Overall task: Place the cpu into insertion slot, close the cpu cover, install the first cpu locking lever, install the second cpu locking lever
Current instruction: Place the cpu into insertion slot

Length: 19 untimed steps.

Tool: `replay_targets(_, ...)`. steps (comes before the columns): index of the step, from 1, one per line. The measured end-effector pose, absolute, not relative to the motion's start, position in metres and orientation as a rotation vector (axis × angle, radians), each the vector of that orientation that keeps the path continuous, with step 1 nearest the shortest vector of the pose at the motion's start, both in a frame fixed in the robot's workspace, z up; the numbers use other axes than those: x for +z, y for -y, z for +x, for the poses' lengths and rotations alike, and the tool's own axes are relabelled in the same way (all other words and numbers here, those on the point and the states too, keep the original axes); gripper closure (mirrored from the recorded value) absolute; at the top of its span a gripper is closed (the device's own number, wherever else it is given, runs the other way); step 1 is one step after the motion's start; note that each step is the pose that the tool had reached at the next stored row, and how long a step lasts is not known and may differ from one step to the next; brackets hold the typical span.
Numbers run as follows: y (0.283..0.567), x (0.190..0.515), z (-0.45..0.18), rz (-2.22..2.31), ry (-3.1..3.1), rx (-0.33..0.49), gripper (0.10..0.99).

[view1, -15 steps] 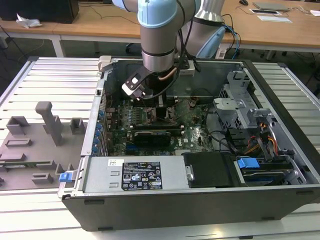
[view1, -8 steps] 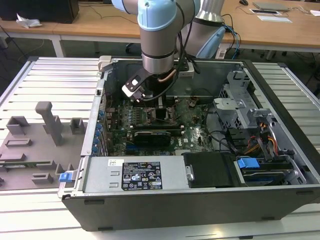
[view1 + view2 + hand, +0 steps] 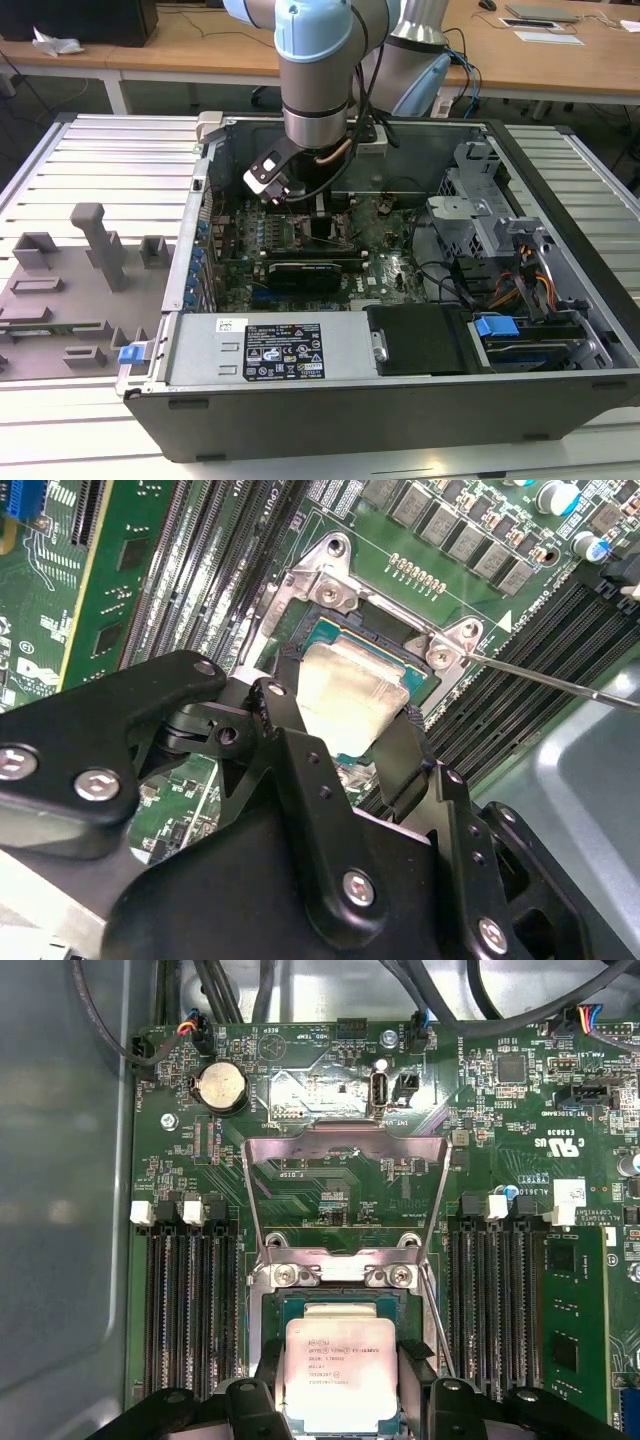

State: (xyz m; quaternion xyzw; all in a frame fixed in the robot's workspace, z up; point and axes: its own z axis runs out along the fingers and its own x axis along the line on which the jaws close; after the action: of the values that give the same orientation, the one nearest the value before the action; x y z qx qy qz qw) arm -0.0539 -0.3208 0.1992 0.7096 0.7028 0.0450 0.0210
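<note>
The black jaws stand open around the small square silvery-tan cpu (image 3: 340, 1375), which rests squarely in the dark-framed square insertion slot (image 3: 320, 1302), its sides lined up with the frame. The thin silvery-grey cpu cover (image 3: 300, 1148) stands swung open beyond.

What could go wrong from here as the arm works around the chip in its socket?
1. The open gripper stands around the cpu in the insertion slot; a slight misalignment could push it crooked.
2. The cpu cover is swung open beside the slot; the gripper could knock it.
3. A thin locking lever nearby could snag.
</note>
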Motion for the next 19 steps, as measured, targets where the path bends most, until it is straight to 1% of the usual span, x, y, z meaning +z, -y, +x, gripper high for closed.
replay_targets(3,0.3208,0.1991,-0.0539,2.200,-2.179,0.140,0.533)
replay_targets(4,0.3208,0.1991,-0.0539,2.200,-2.179,0.140,0.471)
replay_targets(12,0.3208,0.2084,-0.0539,2.199,-2.178,0.137,0.471)
replay_targets(19,0.3208,0.2089,-0.0540,2.199,-2.178,0.136,0.471)
